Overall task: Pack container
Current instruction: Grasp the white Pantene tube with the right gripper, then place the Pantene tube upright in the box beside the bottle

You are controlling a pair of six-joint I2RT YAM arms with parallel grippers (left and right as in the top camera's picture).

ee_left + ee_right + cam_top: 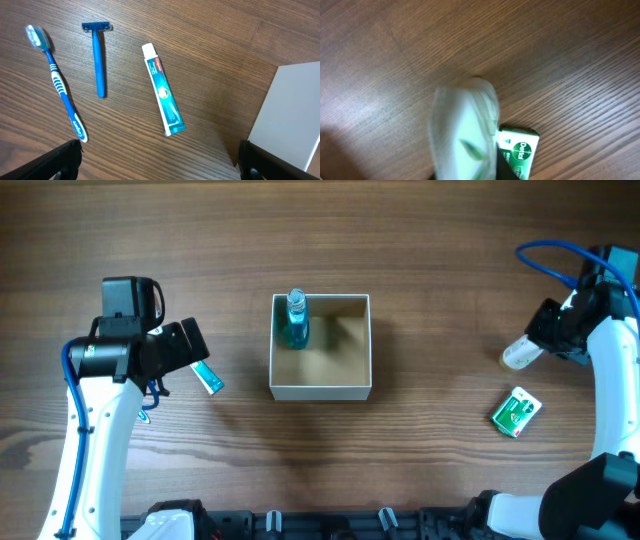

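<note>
The container (320,388), a white square box with a tan inside, stands mid-table with a blue-green bottle (295,320) in its far left corner. Its white wall shows in the left wrist view (292,115). My left gripper (188,348) is open and empty, hovering above a toothpaste tube (164,90), a blue razor (100,57) and a blue-white toothbrush (57,82). The toothpaste also shows in the overhead view (210,378). My right gripper (550,332) is shut on a white tube (520,353), blurred in the right wrist view (465,135), and holds it above the table.
A green Dettol soap box (516,412) lies on the table near the right arm, and shows just right of the held tube in the right wrist view (520,150). A blue cable (545,255) loops above the right arm.
</note>
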